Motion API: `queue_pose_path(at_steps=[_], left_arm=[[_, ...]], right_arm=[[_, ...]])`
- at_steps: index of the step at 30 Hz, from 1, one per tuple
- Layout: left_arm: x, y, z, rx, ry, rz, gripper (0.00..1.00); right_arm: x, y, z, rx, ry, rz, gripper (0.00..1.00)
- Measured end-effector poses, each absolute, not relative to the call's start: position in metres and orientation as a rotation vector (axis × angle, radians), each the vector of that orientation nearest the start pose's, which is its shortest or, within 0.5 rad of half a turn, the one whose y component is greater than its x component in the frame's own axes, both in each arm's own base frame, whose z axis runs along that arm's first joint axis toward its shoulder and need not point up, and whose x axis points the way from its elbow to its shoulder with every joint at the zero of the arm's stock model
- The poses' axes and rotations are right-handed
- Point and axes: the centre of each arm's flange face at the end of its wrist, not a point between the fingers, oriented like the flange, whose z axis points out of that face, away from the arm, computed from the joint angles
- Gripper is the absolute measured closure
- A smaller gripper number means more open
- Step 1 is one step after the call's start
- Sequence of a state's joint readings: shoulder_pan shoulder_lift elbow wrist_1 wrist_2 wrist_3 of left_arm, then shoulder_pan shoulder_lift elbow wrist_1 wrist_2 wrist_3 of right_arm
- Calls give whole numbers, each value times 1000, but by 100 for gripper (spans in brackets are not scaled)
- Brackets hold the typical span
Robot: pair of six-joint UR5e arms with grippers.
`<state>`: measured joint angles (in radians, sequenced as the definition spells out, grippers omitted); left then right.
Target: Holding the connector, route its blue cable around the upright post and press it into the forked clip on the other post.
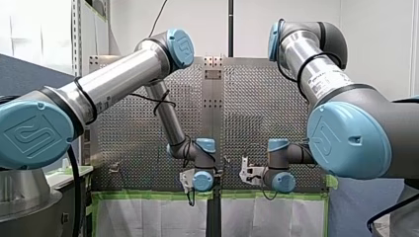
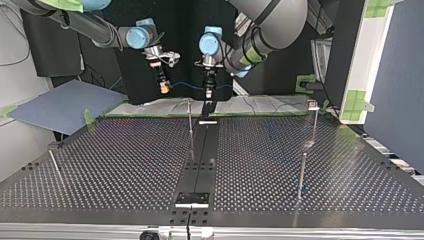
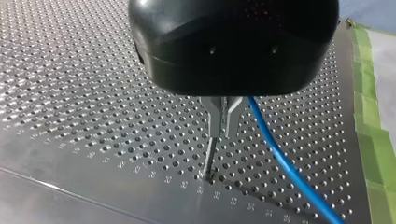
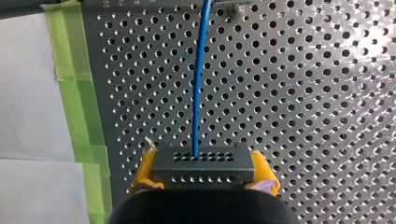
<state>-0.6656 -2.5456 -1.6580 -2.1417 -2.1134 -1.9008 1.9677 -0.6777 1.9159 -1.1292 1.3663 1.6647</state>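
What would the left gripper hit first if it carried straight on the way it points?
Most likely the thin post standing just under the left gripper; beyond it, the holed table. Depth is hard to judge.

This looks like a robot lab: my left arm (image 1: 123,74), my right arm (image 1: 321,84), a metal counter (image 2: 100,165) full of holes, green tape (image 4: 77,93).

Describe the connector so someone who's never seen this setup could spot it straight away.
Find my right gripper near the green-taped edge of the perforated table. Clamped between its yellow pads is the connector, a dark grey block with rows of small holes. It is the only thing the blue cable plugs into.
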Motion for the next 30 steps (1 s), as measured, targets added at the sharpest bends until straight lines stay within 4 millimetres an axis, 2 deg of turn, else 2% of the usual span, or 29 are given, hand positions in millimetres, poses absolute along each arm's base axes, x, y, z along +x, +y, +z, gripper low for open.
queue_pose_path(at_steps=[19, 30], left_arm=[[450, -456, -39, -129, 1620, -331, 98], [453, -453, -39, -128, 1624, -327, 98]], right_arm=[[340, -474, -45, 1670, -1028, 1643, 100], [331, -482, -45, 1664, -1034, 1638, 100]])
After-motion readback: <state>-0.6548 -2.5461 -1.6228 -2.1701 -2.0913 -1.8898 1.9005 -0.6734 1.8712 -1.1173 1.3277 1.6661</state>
